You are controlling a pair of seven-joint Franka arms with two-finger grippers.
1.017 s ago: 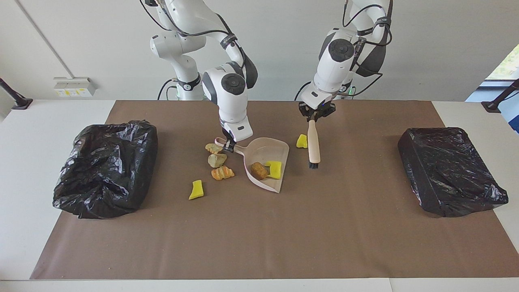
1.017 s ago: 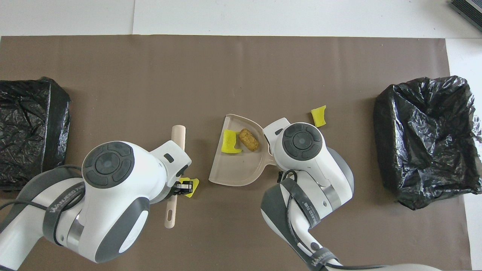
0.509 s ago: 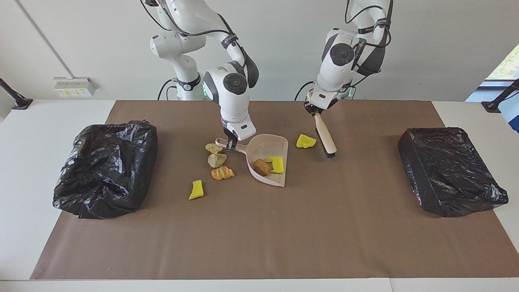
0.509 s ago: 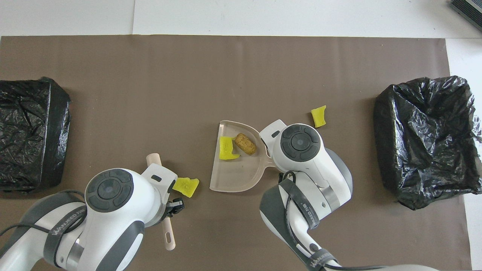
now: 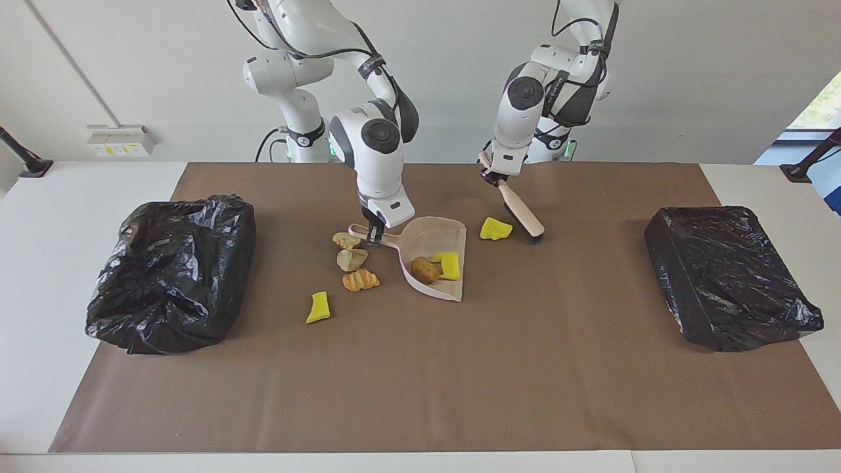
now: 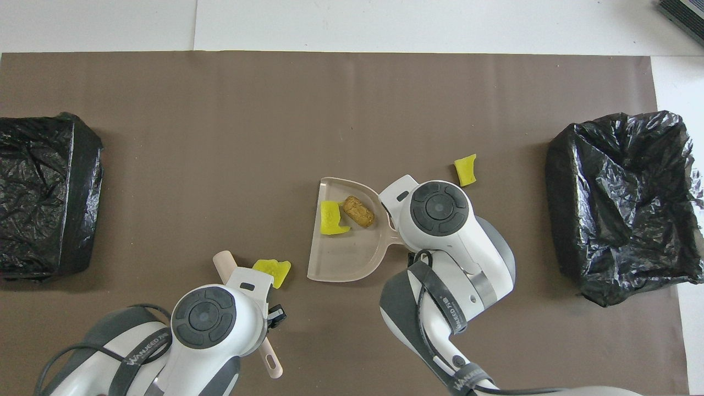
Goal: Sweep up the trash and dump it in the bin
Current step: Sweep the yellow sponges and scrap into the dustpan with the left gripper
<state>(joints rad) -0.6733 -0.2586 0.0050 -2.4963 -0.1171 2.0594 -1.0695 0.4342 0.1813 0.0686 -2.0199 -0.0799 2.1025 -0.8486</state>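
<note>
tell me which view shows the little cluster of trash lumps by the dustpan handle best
The facing view: all three lumps lie in plain sight beside the dustpan handle, toward the right arm's end. In the overhead view the right arm covers them completely; only the dustpan shows.

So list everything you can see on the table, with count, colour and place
Dustpan: one, beige, mid-table, held by handle.
Trash in dustpan: two, brown and yellow.
Loose trash: five; three tan, greenish, orange beside the dustpan handle, yellow farther from the robots, yellow beside the brush head.
Brush: one, beige handle, dark bristles, tilted.
Bins: two, black-bagged, one at each end.
Mat: one, brown.
Right gripper: shut on dustpan.
Left gripper: shut on brush.
</note>
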